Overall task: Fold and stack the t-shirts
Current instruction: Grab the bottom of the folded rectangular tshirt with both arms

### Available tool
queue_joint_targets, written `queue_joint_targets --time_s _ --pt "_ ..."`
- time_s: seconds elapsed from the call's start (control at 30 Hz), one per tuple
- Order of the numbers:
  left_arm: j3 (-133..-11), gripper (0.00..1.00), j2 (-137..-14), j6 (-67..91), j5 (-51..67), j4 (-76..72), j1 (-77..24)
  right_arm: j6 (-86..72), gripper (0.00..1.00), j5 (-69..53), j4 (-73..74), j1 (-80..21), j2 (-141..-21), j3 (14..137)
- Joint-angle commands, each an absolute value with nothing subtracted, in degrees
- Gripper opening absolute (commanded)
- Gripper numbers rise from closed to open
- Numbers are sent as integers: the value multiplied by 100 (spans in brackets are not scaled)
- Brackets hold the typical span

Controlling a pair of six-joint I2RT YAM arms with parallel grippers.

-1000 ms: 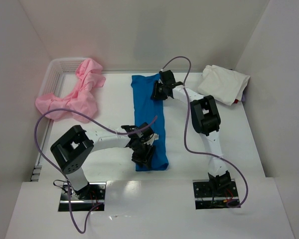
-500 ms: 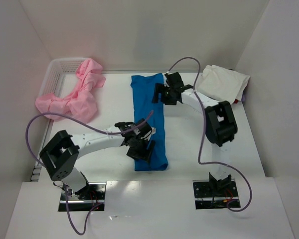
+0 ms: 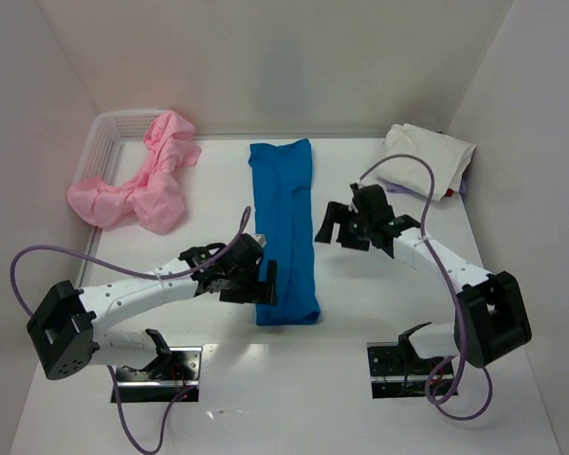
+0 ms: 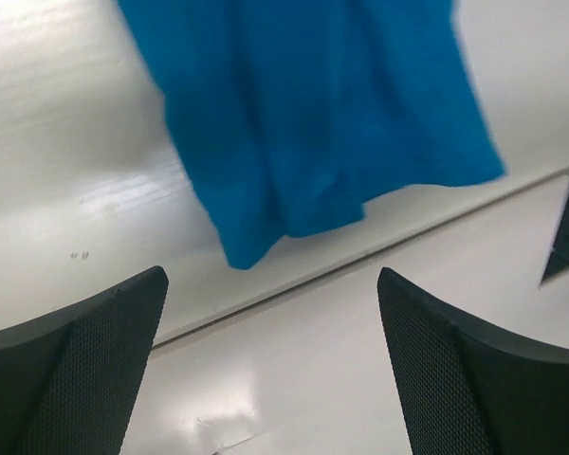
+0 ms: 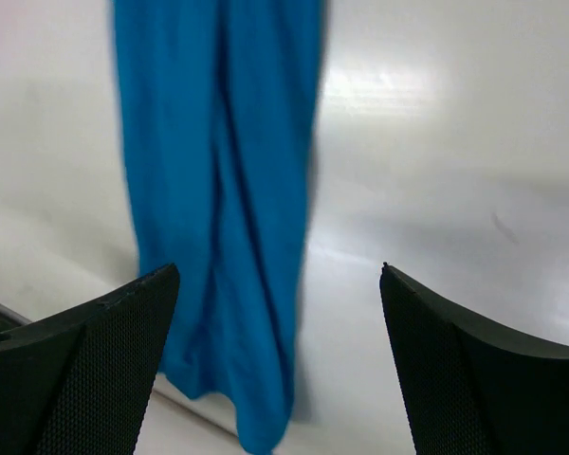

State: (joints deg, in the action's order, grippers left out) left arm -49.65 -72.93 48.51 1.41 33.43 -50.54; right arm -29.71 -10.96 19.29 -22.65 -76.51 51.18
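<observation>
— Where is the blue t-shirt?

— Flat on the white table, in the middle. It is a long narrow strip that runs from the far side to the near edge. Soft creases run along its length, and its near end sits right at the table's front lip.

— And the left gripper?

— It is at the strip's left border, close to the near end. Its wrist camera shows the two black fingers spread wide with only bare table between them and the blue cloth further ahead. It pinches nothing.

— The right gripper?

— It is just beside the strip's right border, about halfway along. Its fingers are also spread wide and grip nothing. In its own view the blue cloth lies below and beyond the fingertips. I cannot tell from the overhead view whether either gripper touches the fabric.

— The other shirts?

— The pink t-shirt is a crumpled heap at the far left, draped over the rim of the white lattice basket and spilling onto the table. The cream-white t-shirt lies loosely bundled in the far right corner, well apart from the blue one.
</observation>
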Motion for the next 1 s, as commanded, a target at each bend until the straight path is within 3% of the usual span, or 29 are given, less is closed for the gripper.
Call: queue_joint_targets --time_s 0.0,0.3,0.53,0.97 --pt "-4616 99 -7137 5466 -70 2990 -5036 -3392 92 -1187 2214 -2408 -7270 4624" --pt "-4035 99 -7013 5354 491 2531 -4588 -3727 92 -1467 2443 -3094 -7031 4079" --pt "-4034 99 -7277 5045 781 2593 -4403 -4138 82 -1688 2496 -3612 -6855 3692" --pt "-3929 95 -7488 4834 1020 2541 -4403 -4737 75 -1802 2199 -3771 -5951 2883"
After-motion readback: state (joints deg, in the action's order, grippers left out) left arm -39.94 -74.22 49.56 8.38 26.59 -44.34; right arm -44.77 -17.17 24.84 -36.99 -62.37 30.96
